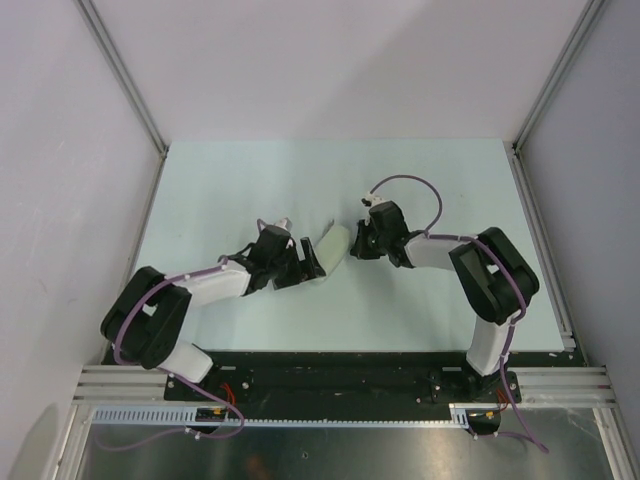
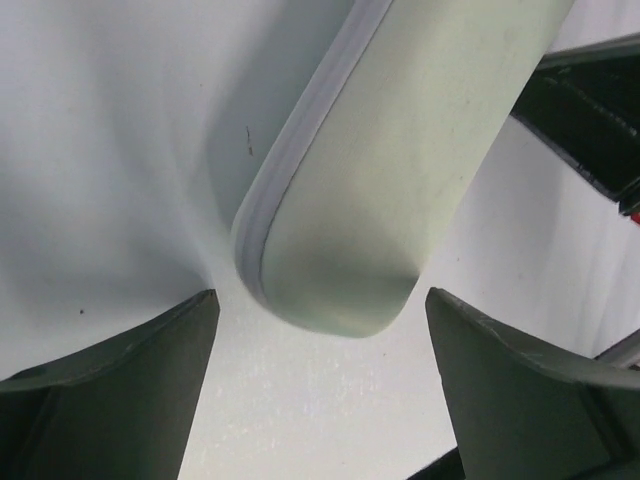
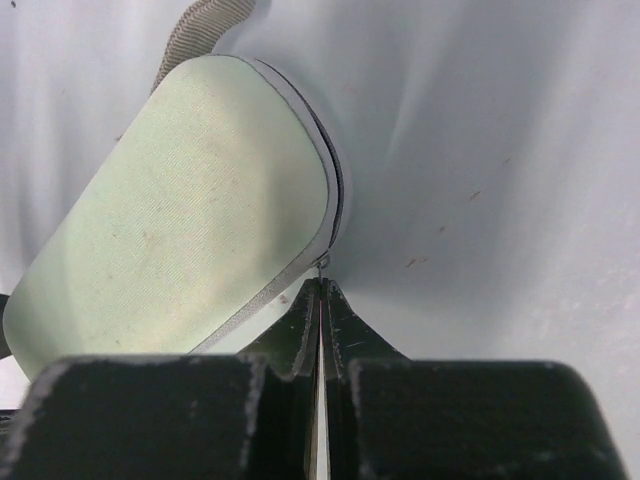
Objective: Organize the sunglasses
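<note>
The sunglasses are out of view in every frame. An oblong pale green case (image 1: 334, 246) lies on the table between the two arms. My left gripper (image 1: 309, 262) is open, its fingers either side of the case's rounded end (image 2: 400, 170) without touching it; the gripper's middle (image 2: 321, 293) sits at that end. My right gripper (image 1: 357, 243) is at the case's other end (image 3: 190, 220). Its jaws are pressed together (image 3: 322, 284) on the small metal zipper pull (image 3: 321, 266) at the case's corner.
A grey fabric loop (image 3: 195, 25) sticks out of the case's far end. The pale table (image 1: 250, 180) is fenced by metal rails at left (image 1: 120, 70) and right (image 1: 545, 200). The right arm's black fingers (image 2: 590, 120) show behind the case.
</note>
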Motion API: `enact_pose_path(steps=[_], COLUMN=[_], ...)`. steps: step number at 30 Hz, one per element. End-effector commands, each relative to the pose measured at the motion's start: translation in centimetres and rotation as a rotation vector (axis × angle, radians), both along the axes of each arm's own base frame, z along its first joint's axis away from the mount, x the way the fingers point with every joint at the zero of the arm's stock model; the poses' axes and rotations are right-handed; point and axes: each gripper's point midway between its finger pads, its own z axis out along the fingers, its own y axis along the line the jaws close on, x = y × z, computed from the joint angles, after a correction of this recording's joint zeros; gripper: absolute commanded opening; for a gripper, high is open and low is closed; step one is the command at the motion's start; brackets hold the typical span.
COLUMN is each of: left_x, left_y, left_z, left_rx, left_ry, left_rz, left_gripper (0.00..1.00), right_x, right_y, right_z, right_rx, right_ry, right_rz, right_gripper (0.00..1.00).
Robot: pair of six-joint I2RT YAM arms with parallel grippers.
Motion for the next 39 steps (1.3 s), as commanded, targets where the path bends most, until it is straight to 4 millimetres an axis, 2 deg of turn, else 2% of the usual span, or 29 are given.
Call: enact_pose_path(steps=[1,3,7,11,12,15,18,22,25,28,29,32,35,37,38,39], left_x=[0.0,0.1,0.0,0.0,0.0,-0.3,-0.6,-1.0,-0.6,0.4,0.8,2.3,3.3,3.1,2.8,2.5], left_y=[1.6,2.4,3.7,5.0,5.3,5.8,6.2,6.7,7.8,9.2,10.0,10.7,10.7,10.8,11.0,11.1], left_z=[0.7,0.9,2.5,4.8,5.5,6.3,6.2,5.9,5.8,5.2,4.4,4.5,6.3,6.9,7.3,7.3], left_rx=[0.088,0.107,0.086,0.079,0.068,0.047,0.040,0.051,0.093,0.153,0.195,0.237,0.204,0.186,0.167,0.165], left_ry=[-0.021,-0.029,-0.079,-0.176,-0.201,-0.217,-0.204,-0.176,-0.174,-0.178,-0.167,-0.170,-0.199,-0.209,-0.216,-0.215], left_rz=[-0.005,0.024,0.080,0.134,0.143,0.177,0.197,0.217,0.251,0.265,0.265,0.265,0.283,0.299,0.318,0.329], left_gripper=[0.93,0.95,0.95,0.95,0.95,0.95,0.96,0.96,0.96,0.96,0.96,0.96,0.97,0.97,0.98,0.98], right_x=[-0.6,-1.3,-3.1,-5.3,-6.4,-8.7,-10.7,-12.0,-12.2,-12.2,-12.2,-11.7,-11.1,-10.8,-10.4,-10.3], right_y=[1.8,2.1,3.0,5.3,6.3,8.2,8.9,10.1,11.3,12.1,12.3,12.9,13.2,13.5,14.0,14.2], right_z=[1.9,1.8,1.9,2.2,2.0,1.7,0.8,0.8,1.7,2.5,2.9,3.7,3.9,3.4,3.9,3.3], right_rx=[0.046,0.053,0.047,0.080,0.084,0.088,0.055,0.066,0.113,0.164,0.178,0.211,0.231,0.234,0.254,0.247], right_ry=[0.031,0.061,0.103,0.148,0.164,0.186,0.216,0.222,0.211,0.218,0.217,0.228,0.251,0.274,0.278,0.288], right_rz=[-0.054,-0.073,-0.095,-0.099,-0.084,-0.054,-0.034,0.007,0.021,0.030,0.035,0.028,-0.007,-0.026,-0.034,-0.044], right_gripper=[0.00,0.00,0.00,0.00,0.00,0.00,0.00,0.00,0.00,0.00,0.00,0.00,0.00,0.00,0.00,0.00])
